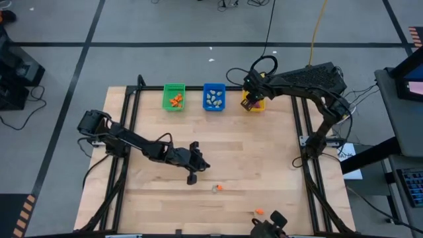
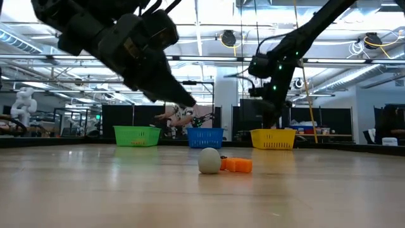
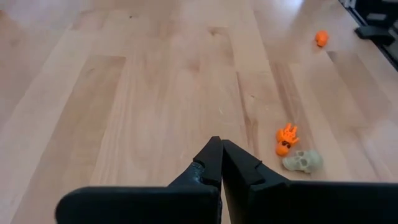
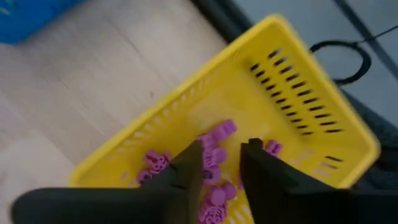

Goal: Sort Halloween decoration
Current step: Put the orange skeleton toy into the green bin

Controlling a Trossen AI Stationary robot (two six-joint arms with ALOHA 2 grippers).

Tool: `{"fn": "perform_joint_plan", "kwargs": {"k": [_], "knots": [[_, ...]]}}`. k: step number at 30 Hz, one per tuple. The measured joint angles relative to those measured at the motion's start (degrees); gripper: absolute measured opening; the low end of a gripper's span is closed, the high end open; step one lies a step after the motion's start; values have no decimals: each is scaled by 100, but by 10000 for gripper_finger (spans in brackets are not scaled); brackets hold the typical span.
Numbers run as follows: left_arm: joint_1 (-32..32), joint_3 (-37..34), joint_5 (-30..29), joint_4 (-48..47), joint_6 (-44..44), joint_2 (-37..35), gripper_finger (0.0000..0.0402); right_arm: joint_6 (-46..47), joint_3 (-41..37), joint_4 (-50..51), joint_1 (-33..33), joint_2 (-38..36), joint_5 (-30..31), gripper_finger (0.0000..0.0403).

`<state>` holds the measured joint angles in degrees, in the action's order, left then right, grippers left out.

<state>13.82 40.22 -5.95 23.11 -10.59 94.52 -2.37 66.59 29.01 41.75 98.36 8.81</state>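
A pale grey-beige skull trinket (image 3: 303, 160) and an orange trinket (image 3: 286, 138) lie side by side on the wooden table (image 1: 264, 158), also seen as skull (image 2: 209, 160) and orange piece (image 2: 237, 164). Another orange trinket (image 1: 259, 211) lies near the table's near edge. My left gripper (image 3: 221, 150) is shut and hovers left of the pair (image 1: 217, 188), touching nothing. My right gripper (image 4: 221, 155) is open above the yellow bin (image 4: 292, 81), over the purple trinkets (image 4: 214, 199) lying in it.
A green bin (image 1: 174, 96) holding orange trinkets and a blue bin (image 1: 213, 96) holding pale ones stand beside the yellow bin (image 1: 254, 102) along the far edge. A dark camera mount (image 1: 269, 225) sits at the near edge. Bare wood stretches across the table's middle.
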Motion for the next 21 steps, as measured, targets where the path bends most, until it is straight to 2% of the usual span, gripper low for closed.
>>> {"fn": "perform_joint_plan", "kwargs": {"k": [3, 5, 7, 12, 21], "knots": [[0, 300, 86, -358, 216, 0, 8, -20, 0, 24, -58, -329, 3, 116], [2, 439, 111, -557, 335, -2, 8, -56, 0, 29, -124, -598, 1, 113], [1, 551, 153, -683, 382, -2, 8, -89, 0, 62, -214, -878, -3, 94], [0, 705, 442, -756, 397, 11, 8, -136, 0, 92, -546, -1519, -4, 14], [-11, 1390, 1094, -966, 504, 793, 1, -115, -2, 131, -1156, -2296, 2, 2]]}}
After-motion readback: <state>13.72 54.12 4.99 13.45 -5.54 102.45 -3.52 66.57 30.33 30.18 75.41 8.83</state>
